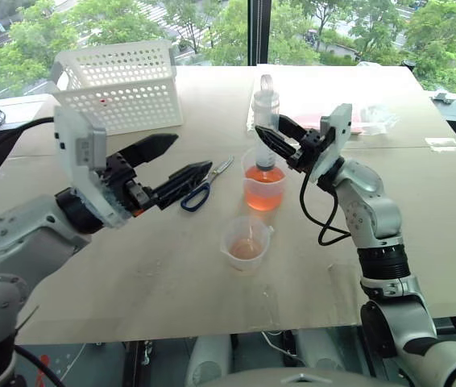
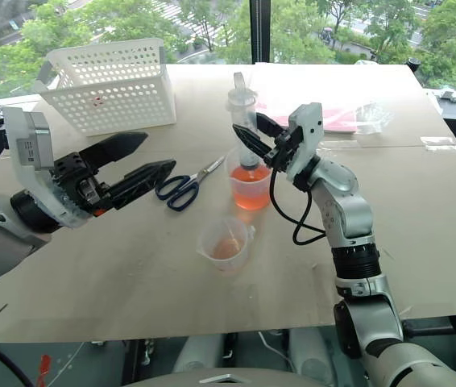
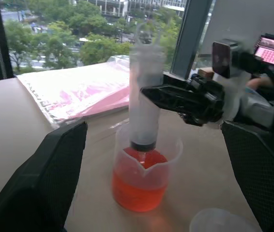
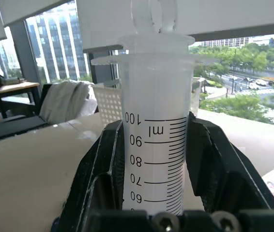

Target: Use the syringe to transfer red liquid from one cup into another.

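Currently the right gripper clamps the light, rigid, slippery syringe at mid-barrel, upright with its nozzle in the taller cup near the table's centre, while the left gripper, fingers spread and empty, should take the plunger ring.

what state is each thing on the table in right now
syringe: upright, nozzle in the taller cup, plunger pushed in
taller cup: part full of orange-red liquid
shorter cup: a little pale orange liquid
right tool: shut on syringe
left tool: open, empty
scissors: closed, lying flat
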### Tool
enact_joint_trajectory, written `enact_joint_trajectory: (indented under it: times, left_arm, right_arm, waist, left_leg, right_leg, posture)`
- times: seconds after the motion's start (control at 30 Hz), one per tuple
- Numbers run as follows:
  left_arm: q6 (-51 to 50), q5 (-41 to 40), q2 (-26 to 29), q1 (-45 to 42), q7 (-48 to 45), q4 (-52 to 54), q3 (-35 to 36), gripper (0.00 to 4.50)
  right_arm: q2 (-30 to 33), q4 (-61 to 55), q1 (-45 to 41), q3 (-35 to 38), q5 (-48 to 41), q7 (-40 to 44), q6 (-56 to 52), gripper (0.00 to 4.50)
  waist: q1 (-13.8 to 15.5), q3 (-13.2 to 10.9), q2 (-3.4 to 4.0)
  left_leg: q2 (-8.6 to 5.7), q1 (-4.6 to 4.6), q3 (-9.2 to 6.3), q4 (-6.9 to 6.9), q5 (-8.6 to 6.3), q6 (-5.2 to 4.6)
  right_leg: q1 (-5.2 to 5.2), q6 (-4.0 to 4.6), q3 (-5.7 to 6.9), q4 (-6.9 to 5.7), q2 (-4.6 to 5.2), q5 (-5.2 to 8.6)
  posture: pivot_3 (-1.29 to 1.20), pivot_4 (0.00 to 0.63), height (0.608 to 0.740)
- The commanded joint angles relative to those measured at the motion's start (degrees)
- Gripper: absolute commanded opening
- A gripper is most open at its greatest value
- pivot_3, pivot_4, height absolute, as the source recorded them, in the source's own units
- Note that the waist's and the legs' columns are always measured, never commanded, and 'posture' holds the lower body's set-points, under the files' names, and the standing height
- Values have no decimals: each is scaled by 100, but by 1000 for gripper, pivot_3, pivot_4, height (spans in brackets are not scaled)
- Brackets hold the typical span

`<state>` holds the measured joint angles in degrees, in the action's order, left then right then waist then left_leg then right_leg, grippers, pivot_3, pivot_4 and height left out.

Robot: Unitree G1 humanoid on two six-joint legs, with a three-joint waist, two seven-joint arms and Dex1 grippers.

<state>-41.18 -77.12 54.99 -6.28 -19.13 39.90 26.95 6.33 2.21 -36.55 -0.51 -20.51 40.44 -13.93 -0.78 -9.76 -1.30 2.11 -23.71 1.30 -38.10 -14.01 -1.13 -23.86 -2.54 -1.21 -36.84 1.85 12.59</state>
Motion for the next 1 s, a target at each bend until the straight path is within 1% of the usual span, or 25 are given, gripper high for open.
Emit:
enact_joint_trajectory:
  times: [0.03,0.17,0.33,0.4,0.5,0.53,0.6,0.67,0.73,0.8,0.87,0.93,1.0]
  left_arm:
    - [-130,-345,237,116,-209,168,365,4500]
    - [-294,-510,423,351,-380,239,555,4500]
    - [-415,-422,502,692,-632,183,778,4500]
    - [-419,-312,535,688,-688,142,751,4500]
    - [-396,-124,605,434,-685,5,559,4500]
    - [-406,150,715,259,-572,-107,413,4500]
    - [-392,596,831,-480,-523,-566,-149,4500]
    - [-456,934,866,-1228,-558,-1010,-673,4500]
    - [-496,1342,797,-2099,-846,-1456,-1285,4500]
    - [-486,1886,600,-3030,-1215,-1980,-1968,4500]
    - [-383,2472,386,-3706,-1632,-2456,-2560,4500]
    - [-241,2999,129,-4206,-2048,-2886,-3025,4500]
    - [-87,3410,-161,-4581,-2311,-3241,-3308,4500]
  right_arm:
    - [2,-6,-103,-39,33,43,391,1367]
    - [-68,284,-33,-142,145,37,635,1367]
    - [-112,663,182,-322,366,78,1009,1365]
    - [-115,766,218,-350,417,82,1159,1364]
    - [-170,744,263,-316,343,37,1214,1361]
    - [-192,677,271,-302,289,34,1215,1360]
    - [-216,536,293,-289,196,54,1212,1360]
    - [-211,445,315,-322,185,80,1202,1360]
    - [-205,371,338,-352,188,83,1191,1359]
    - [-200,326,348,-376,187,70,1188,1359]
    - [-207,318,349,-393,185,66,1206,1359]
    - [-191,347,339,-430,243,61,1248,1359]
    - [-181,379,328,-460,293,46,1285,1359]
  waist:
    - [-13,0,0]
    - [-14,0,0]
    - [-16,-1,2]
    - [-12,1,-2]
    - [-7,1,-2]
    - [-1,1,-2]
    - [17,2,-3]
    - [20,2,-3]
    - [15,2,-4]
    - [12,2,-4]
    - [11,3,-5]
    - [-13,2,-4]
    - [-8,2,-4]
  left_leg:
    - [0,2,0,4,0,0]
    - [4,5,0,12,1,1]
    - [3,5,2,12,2,3]
    - [2,6,2,11,2,4]
    - [2,11,3,10,6,11]
    - [2,12,2,10,8,13]
    - [1,15,-4,10,11,18]
    - [0,21,-8,10,15,23]
    - [1,25,-5,10,15,24]
    - [0,22,-4,10,15,23]
    - [-1,14,-5,10,15,24]
    - [-2,7,-3,10,16,24]
    - [-2,3,-1,11,16,24]
  right_leg:
    - [0,1,0,0,-3,0]
    - [-2,3,2,0,-11,2]
    - [-3,4,-6,3,-7,2]
    - [-2,3,-5,3,-6,2]
    - [3,24,-4,2,-6,13]
    - [4,24,-2,1,-7,13]
    - [8,25,6,-2,-10,14]
    - [15,25,10,-6,-13,14]
    - [17,25,7,-6,-16,13]
    - [17,3,7,-3,-17,0]
    - [14,2,7,-2,-17,-1]
    - [8,2,6,1,-18,-1]
    - [2,2,2,-1,-18,-1]
  posture:
    - [0,150,740]
    - [0,150,740]
    - [0,150,740]
    - [0,150,740]
    - [0,150,740]
    - [0,150,740]
    - [0,150,740]
    - [0,150,740]
    - [0,150,740]
    - [0,150,740]
    - [0,150,740]
    - [0,150,740]
    - [0,150,740]
